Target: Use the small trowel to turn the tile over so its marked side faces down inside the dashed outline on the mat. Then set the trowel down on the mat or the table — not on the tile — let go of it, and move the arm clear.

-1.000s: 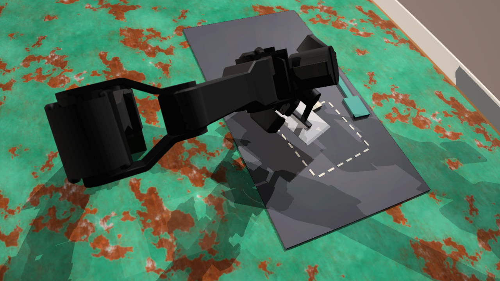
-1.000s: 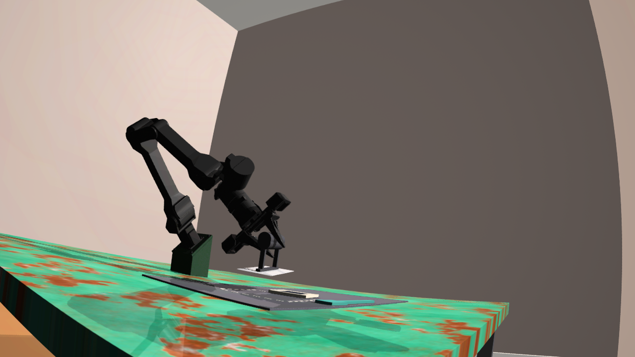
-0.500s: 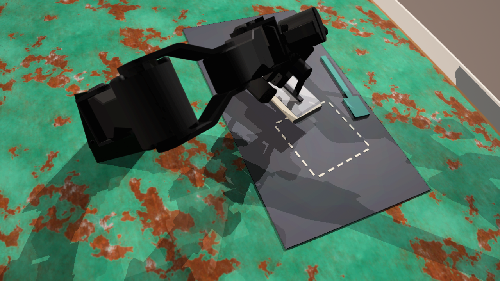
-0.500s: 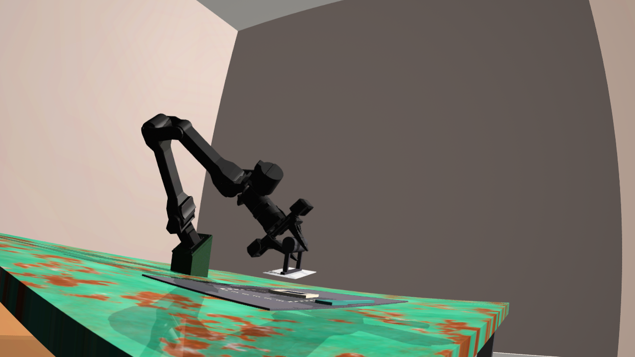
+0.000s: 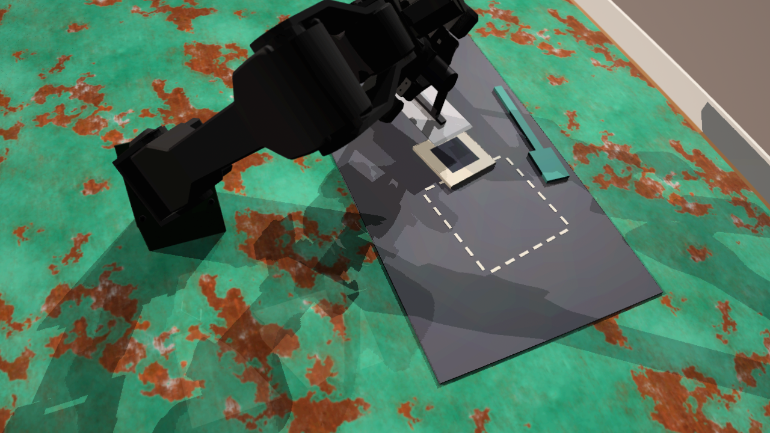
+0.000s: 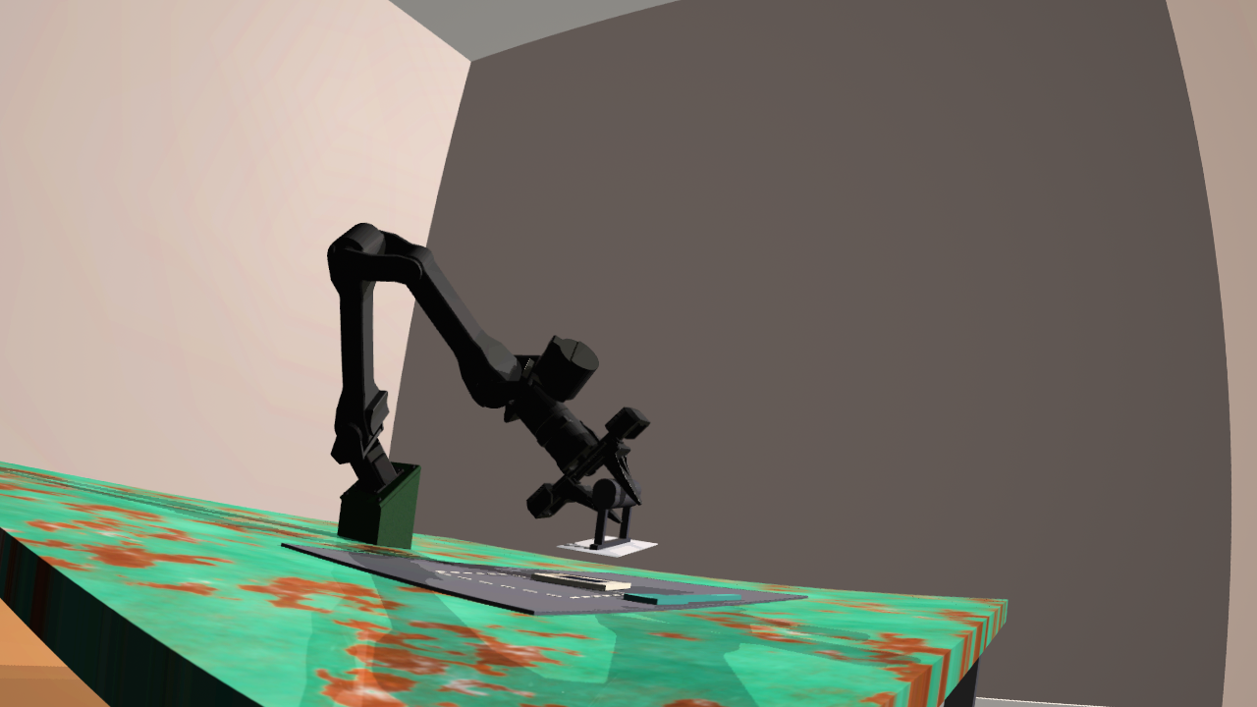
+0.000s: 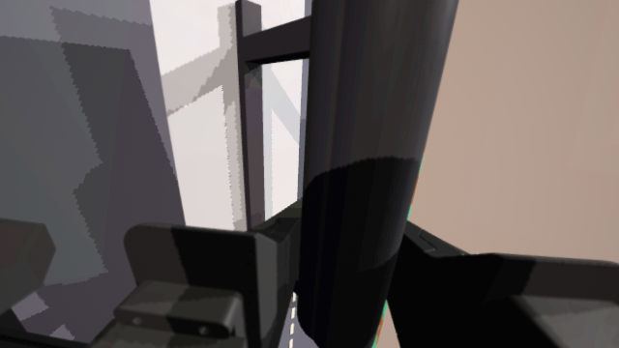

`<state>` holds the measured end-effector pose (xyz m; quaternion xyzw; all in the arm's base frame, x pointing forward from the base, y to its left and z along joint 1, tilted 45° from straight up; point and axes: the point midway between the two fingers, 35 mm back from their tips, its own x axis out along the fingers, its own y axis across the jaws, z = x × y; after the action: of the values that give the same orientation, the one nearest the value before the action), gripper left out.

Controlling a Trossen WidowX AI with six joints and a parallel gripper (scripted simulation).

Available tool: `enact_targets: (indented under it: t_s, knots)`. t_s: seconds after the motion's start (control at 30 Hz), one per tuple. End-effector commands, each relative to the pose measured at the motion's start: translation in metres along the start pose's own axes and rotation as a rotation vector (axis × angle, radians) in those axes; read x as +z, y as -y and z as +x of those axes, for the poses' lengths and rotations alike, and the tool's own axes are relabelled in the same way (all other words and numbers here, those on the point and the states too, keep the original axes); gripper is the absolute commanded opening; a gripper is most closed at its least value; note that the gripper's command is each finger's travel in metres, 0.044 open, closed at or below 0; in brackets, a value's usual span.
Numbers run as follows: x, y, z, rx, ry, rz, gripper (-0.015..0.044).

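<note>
My gripper (image 5: 417, 86) (image 6: 595, 481) (image 7: 338, 207) is shut on the thick black handle (image 7: 368, 145) of the trowel. Thin black struts join the handle to its flat white blade (image 5: 442, 117) (image 6: 608, 547) (image 7: 203, 159). The blade hovers level, a little above the dark mat (image 5: 538, 301) (image 6: 368, 555), just beyond the tile's far side. The cream tile (image 5: 453, 157) (image 6: 584, 580) lies flat with its dark marked square facing up. It sits at the far left corner of the dashed outline (image 5: 446, 222), mostly outside it.
A teal flat tool (image 5: 530, 137) (image 6: 681, 597) with a long handle lies on the mat's right edge, beside the outline. The arm's base (image 5: 172, 199) (image 6: 377, 510) stands left of the mat. The table's edge runs at the far right.
</note>
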<state>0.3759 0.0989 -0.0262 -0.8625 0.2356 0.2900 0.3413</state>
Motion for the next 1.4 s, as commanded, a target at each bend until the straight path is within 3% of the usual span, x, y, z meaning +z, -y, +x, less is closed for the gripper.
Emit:
enact_targets:
  t_s: [0.0,0.27,1.37]
  knots:
    - [0.015,0.005,0.003,-0.021,-0.010,0.017,0.0000]
    - [0.049,0.002,0.008,-0.041,-0.030,0.035,0.0000]
    - [0.050,-0.031,0.032,-0.041,-0.031,0.034,0.0000]
